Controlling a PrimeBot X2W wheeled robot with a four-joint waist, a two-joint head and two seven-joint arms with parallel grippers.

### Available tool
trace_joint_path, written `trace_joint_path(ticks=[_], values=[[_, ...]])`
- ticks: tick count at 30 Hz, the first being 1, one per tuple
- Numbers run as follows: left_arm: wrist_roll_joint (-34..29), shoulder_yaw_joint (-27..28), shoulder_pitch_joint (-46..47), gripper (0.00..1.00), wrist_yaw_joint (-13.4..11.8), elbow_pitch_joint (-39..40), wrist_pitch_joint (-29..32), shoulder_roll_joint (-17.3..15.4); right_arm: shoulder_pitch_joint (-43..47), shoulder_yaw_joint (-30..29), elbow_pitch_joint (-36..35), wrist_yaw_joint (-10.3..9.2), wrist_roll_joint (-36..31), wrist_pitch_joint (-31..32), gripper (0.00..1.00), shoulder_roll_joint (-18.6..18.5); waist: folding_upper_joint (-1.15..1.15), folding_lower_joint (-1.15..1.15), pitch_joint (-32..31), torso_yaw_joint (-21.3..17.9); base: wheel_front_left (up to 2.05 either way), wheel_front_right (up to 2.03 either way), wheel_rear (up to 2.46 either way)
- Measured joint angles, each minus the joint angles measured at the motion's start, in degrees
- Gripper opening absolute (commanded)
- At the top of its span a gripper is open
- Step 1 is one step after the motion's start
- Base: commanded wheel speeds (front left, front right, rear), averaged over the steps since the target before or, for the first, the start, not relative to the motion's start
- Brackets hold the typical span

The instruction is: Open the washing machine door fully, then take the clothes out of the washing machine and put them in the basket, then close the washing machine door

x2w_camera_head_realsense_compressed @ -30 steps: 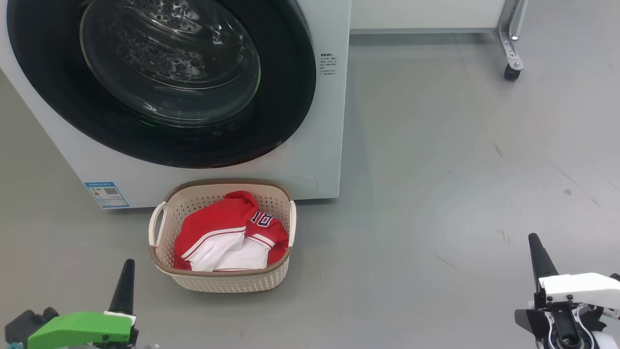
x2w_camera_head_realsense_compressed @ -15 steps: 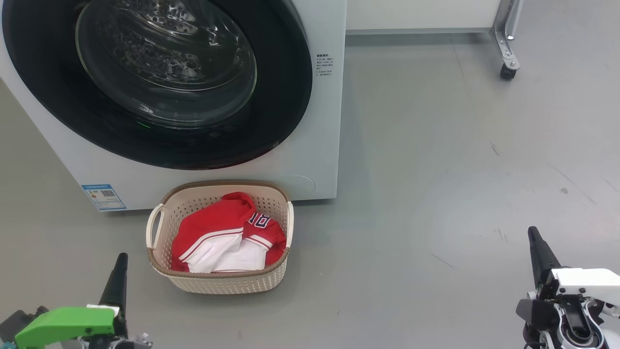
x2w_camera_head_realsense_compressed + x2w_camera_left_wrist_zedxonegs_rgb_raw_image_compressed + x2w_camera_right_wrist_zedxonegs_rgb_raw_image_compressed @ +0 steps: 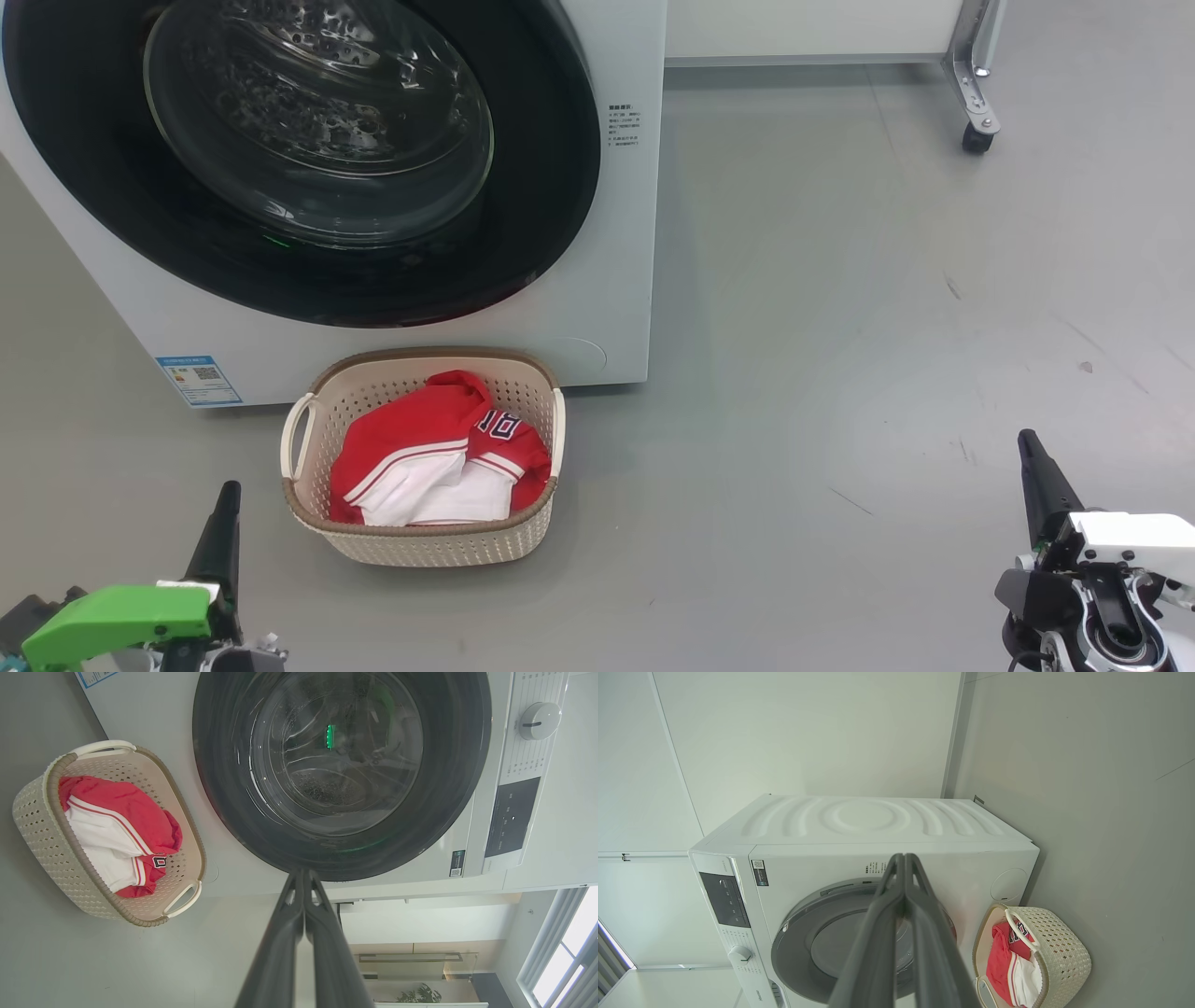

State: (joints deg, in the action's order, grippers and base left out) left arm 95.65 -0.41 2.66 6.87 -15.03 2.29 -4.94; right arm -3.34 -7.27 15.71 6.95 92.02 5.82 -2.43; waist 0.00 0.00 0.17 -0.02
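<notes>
Clothes (image 3: 429, 457) are out of the drum, so by my read the last step is wrapping up. Nearest to me, my left gripper (image 3: 227, 499) is held well above the floor (image 3: 840, 327) with its two dark fingers pressed together on nothing. My right gripper (image 3: 1032, 457) does the same, well off to the other side. A little further out sits the basket (image 3: 439, 546), just in front of the washing machine (image 3: 616, 308). The red and white jersey is bunched inside it, number showing, nothing spilling over the brown rim. Behind that, the washing machine door (image 3: 541, 215) looks shut: from the right wrist its rim lies flush on the white front, and through the glass I see bare drum. So the next move, as I judge it, is only a check that the latch has caught. If it has not, I'd give a gentle push on the black rim with closed fingertips. The floor is smooth grey, lightly scuffed, and flat for rolling. A metal leg on a caster (image 3: 977, 138) stands far off to the right. Beyond the machine, the left wrist view gives me white walls and a bright window (image 3: 570, 952).
</notes>
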Motion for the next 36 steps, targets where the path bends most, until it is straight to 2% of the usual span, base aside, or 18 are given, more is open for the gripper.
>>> trace_joint_path(ticks=[36], values=[[-0.01, 0.14, 0.08, 0.00, 0.01, -0.65, 0.16, 0.00, -0.01, -0.05, 0.01, 0.00, 0.00, 0.01, 0.00, 0.02, 0.00, 0.00, -0.01, 0.01, 0.00, 0.00, 0.00]])
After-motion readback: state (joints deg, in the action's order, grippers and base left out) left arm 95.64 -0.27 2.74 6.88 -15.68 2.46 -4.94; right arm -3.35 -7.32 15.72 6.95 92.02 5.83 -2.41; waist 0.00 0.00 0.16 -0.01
